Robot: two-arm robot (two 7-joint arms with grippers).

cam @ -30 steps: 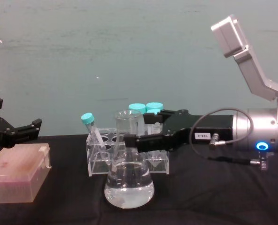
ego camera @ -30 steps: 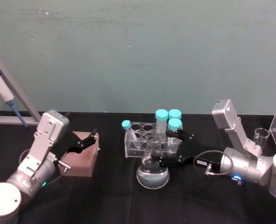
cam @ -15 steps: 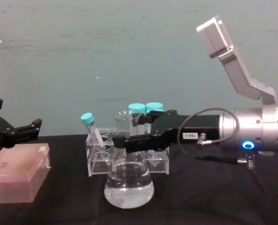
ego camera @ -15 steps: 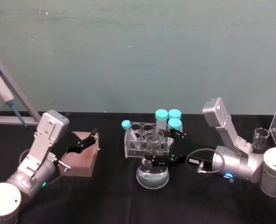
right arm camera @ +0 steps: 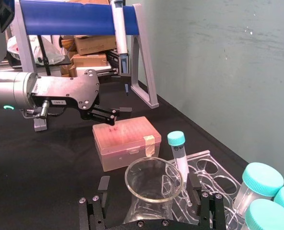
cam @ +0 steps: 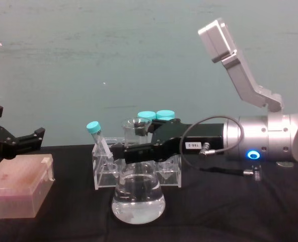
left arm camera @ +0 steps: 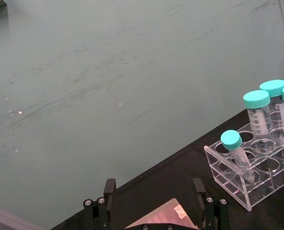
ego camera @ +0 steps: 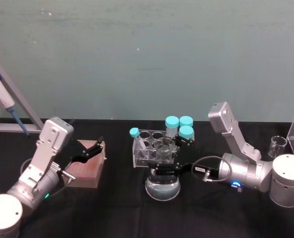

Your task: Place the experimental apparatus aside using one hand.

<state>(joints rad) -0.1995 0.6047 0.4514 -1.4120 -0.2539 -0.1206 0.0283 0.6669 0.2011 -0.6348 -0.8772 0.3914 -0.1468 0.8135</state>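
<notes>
Chest view | conical flask (cam: pixel 138 197) clear, part-filled with liquid | right gripper (cam: pixel 131 152) fingers spread around neck, not gripping

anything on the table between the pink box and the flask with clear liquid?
Nothing: in the chest view, bare black cloth runs from the translucent pink lidded box to the clear conical glass flask. The head view agrees.

Right arm (cam: pixel 262 138), right of frame in the chest view: silver-grey cylinder, screw heads round its collar, a blue ring light glowing. A grey cable loops past a small white label on the black right gripper (cam: pixel 120 151). Lower left in the head view, the left arm (ego camera: pixel 35 176) shows a green light and a black left gripper (ego camera: pixel 100 144).
</notes>
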